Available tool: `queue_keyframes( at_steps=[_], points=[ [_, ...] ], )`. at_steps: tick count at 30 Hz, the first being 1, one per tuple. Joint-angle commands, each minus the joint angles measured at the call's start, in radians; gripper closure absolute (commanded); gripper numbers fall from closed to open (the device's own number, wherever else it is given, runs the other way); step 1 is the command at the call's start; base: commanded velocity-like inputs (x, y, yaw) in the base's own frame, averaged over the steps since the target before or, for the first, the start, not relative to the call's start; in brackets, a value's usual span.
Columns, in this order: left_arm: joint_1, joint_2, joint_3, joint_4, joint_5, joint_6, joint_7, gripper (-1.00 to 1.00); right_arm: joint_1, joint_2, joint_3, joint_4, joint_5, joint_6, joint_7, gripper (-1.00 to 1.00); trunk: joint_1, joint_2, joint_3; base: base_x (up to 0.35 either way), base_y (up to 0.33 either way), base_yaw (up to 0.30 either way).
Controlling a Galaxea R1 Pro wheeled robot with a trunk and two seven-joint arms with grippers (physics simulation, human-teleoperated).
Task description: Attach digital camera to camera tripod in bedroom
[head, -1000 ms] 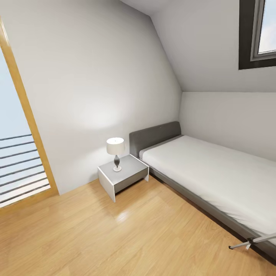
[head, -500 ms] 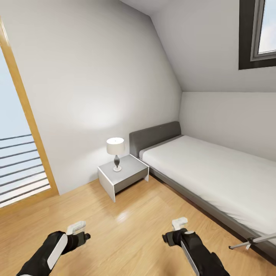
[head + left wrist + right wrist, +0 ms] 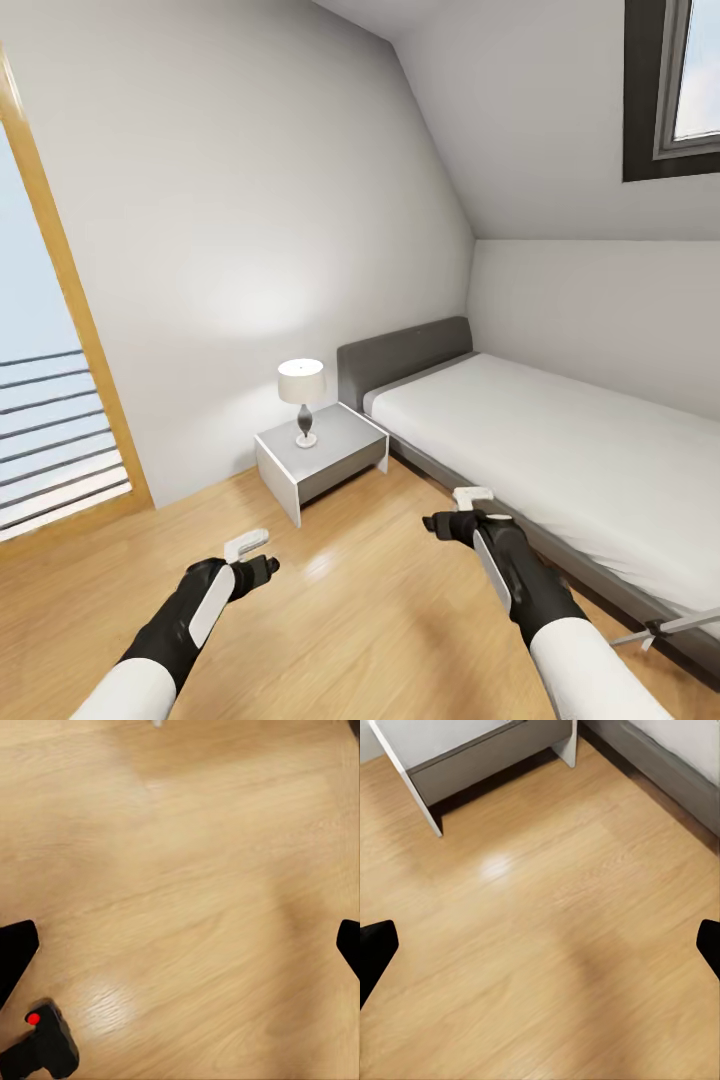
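Left wrist view: camera point(image 3: 41, 1046) lying on floor point(image 3: 195, 892) right below left fingers point(image 3: 180, 952), red button up; head view misses it. Fingers spread wide, holding nothing. Right fingers point(image 3: 540, 945) same, released, bare floor and nightstand point(image 3: 472, 750) ahead. Head view: both arms raised into frame since a second ago, left hand point(image 3: 250, 562) and right hand point(image 3: 462, 515) further forward than half second back. Guess: lining up floor pickup. Tripod point(image 3: 660, 630) leg pokes out by bed point(image 3: 560, 450), well apart. Lamp point(image 3: 302, 398) beyond.
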Motion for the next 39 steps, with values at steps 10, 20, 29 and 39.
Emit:
queue_keyframes(
  at_steps=[10, 20, 29, 39],
  points=[
    [-0.002, -0.109, 0.001, 0.001, -0.016, -0.053, 0.155, -1.0, -0.004, -0.001, -0.003, -0.007, -0.003, 0.017, -0.001, -1.0, 0.0, -0.001, -0.001, 0.0, 0.0, 0.0],
    [-0.002, -0.158, -0.133, -0.049, -0.012, -0.06, 0.18, -1.0, -0.004, -0.008, -0.007, -0.008, -0.007, 0.018, 0.002, -1.0, 0.0, -0.001, -0.001, 0.0, 0.0, 0.0],
    [-0.002, -0.158, -0.182, -0.094, 0.005, -0.06, 0.185, -1.0, -0.004, -0.008, -0.006, -0.009, -0.007, 0.017, 0.003, -1.0, 0.0, -0.001, -0.001, 0.0, 0.0, 0.0],
    [-0.002, -0.158, -0.19, -0.105, 0.017, -0.059, 0.19, -1.0, -0.004, -0.009, -0.006, -0.009, -0.007, 0.019, 0.004, -1.0, 0.011, -0.022, -0.011, 0.0, 0.0, 0.0]
  ],
)
